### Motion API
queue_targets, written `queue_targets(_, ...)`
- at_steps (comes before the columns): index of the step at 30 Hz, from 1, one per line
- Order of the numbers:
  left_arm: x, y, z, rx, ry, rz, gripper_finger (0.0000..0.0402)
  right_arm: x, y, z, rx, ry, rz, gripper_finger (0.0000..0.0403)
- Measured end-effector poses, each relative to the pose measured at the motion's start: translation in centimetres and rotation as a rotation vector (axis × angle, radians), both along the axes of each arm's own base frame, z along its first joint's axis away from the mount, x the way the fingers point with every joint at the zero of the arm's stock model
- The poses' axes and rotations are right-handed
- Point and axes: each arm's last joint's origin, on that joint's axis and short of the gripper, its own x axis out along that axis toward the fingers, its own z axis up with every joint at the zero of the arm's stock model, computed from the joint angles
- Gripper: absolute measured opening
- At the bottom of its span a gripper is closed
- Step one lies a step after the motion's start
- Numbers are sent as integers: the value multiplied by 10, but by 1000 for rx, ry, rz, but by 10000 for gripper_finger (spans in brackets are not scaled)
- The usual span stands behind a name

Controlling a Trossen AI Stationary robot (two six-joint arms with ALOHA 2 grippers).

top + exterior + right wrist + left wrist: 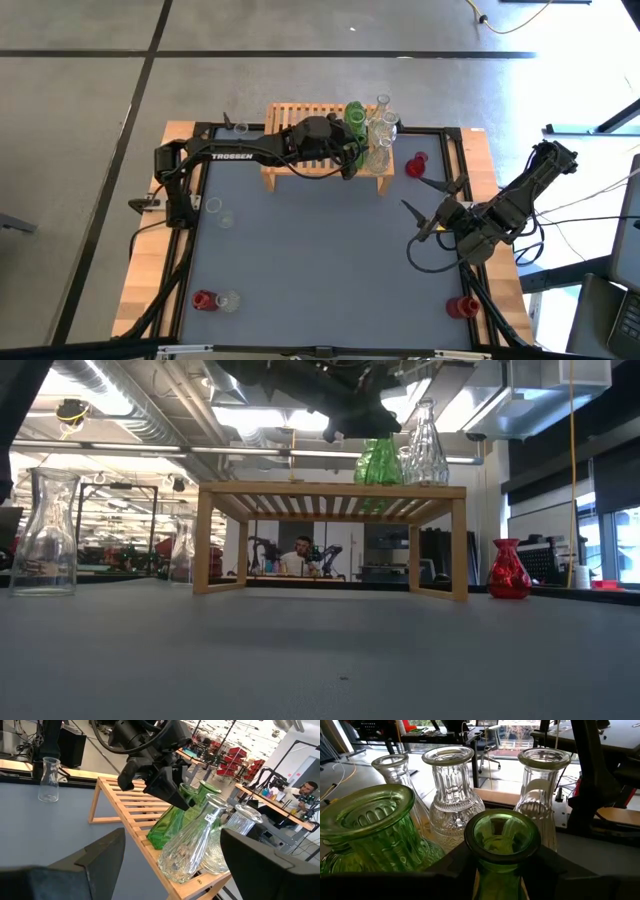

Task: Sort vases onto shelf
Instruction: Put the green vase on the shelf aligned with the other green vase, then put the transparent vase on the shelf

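Left gripper: the left gripper [502, 870] reaches over the right end of the rack, its dark fingers [172, 790] closed around the neck of a green bottle [502, 837].
Green bottle: it stands upright on the rack's slats, its open mouth just in front of the wrist camera, at the near side of the cluster of glassware.
Second green vase: a wider ribbed green vase [367, 827] stands just beside the held bottle on the rack.
Clear vases on rack: three clear glass vases [451, 795] stand to the right of the green ones, close together, at the rack's right end.
Rack: the light-wood rack [290, 165] sits at the far edge of the grey table [310, 250]; its left part carries no glassware.
Right gripper: the right gripper [425, 205] hangs over the right side of the table, well apart from the rack, its fingers spread wide with nothing between them.
Red vase near rack: a red vase [416, 165] stands on the table just right of the rack.
Other glassware on table: a clear carafe [47, 532] near the left side, a red vase and a clear one [215, 300] together at the near left corner, another red vase [462, 306] at the near right corner.
Background: a person [303, 556] sits in the room beyond the table, seen under the rack.
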Motion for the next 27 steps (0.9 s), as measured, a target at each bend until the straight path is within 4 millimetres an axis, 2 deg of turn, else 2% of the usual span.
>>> queue_targets(7, 0, 0, -1, -3, 13, 0, 186, 0, 0, 0, 0, 0, 0, 317)
queue_targets(13, -5, -1, 9, -2, 14, 2, 231, 0, 0, 0, 0, 0, 0, 317)
queue_targets(19, -11, -6, 38, 4, 11, -2, 241, 0, 0, 0, 0, 0, 0, 317)
queue_targets(24, -11, -18, 55, 22, 65, -38, 237, 0, 0, 0, 0, 0, 1, 317)
queue_targets(27, -18, -27, 67, 21, 109, -58, 236, 0, 0, 0, 2, 3, 4, 317)
